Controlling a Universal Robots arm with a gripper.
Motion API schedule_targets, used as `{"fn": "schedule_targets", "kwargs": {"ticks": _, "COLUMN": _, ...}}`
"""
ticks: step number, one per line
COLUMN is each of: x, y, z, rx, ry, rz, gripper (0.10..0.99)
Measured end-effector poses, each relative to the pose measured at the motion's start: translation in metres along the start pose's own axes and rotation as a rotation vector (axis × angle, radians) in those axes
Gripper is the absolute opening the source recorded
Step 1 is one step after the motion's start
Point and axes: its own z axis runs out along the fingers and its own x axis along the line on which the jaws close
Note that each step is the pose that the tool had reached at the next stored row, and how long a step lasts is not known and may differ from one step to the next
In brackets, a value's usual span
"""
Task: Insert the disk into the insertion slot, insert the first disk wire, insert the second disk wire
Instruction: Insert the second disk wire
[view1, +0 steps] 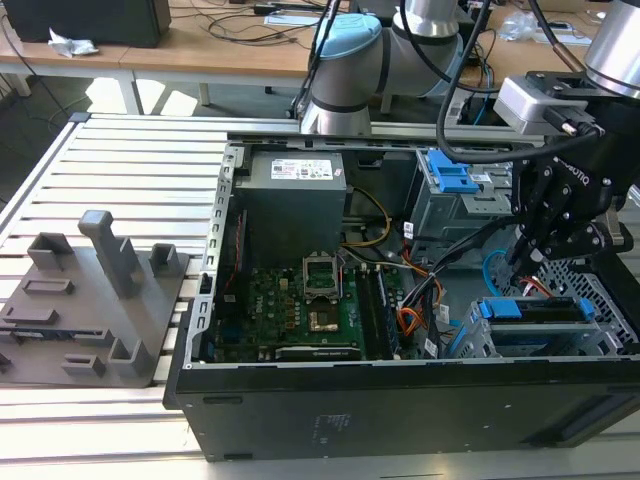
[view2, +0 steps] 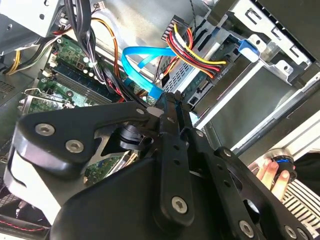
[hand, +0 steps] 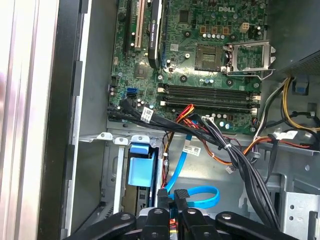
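Even, cool light is falling from overhead in the exterior view; the slatted table (view1: 120, 160) is shining almost white, while the computer case (view1: 400, 410) front is sitting in deep shadow; in the second wrist view the gripper (view2: 172, 107) is looming dark and soft-edged; a pale washed-out band is running along one edge of the first wrist view.

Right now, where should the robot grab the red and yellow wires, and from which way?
Probably by the hard black plug at the end of the wire bundle, not the floppy wires. Pinch its two wide flat faces, coming from the case's open side, because the grey metal cage sits close beside it.
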Motion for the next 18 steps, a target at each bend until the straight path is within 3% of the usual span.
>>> {"fn": "schedule_targets", "kwargs": {"ticks": 3, "x": 0.0014, "y": 0.0001, "z": 0.0001, "rx": 0.000, "ry": 0.0012, "rz": 0.000, "gripper": 0.161}}
{"fn": "schedule_targets", "kwargs": {"ticks": 10, "x": 0.0229, "y": 0.0017, "z": 0.0041, "rx": -0.001, "ry": 0.0070, "rz": 0.006, "gripper": 0.161}}
{"fn": "schedule_targets", "kwargs": {"ticks": 13, "x": 0.0236, "y": 0.0015, "z": 0.0084, "rx": -0.003, "ry": 0.0051, "rz": 0.043, "gripper": 0.161}}
{"fn": "schedule_targets", "kwargs": {"ticks": 18, "x": 0.0240, "y": -0.0073, "z": 0.0137, "rx": -0.005, "ry": 0.0047, "rz": 0.051, "gripper": 0.161}}
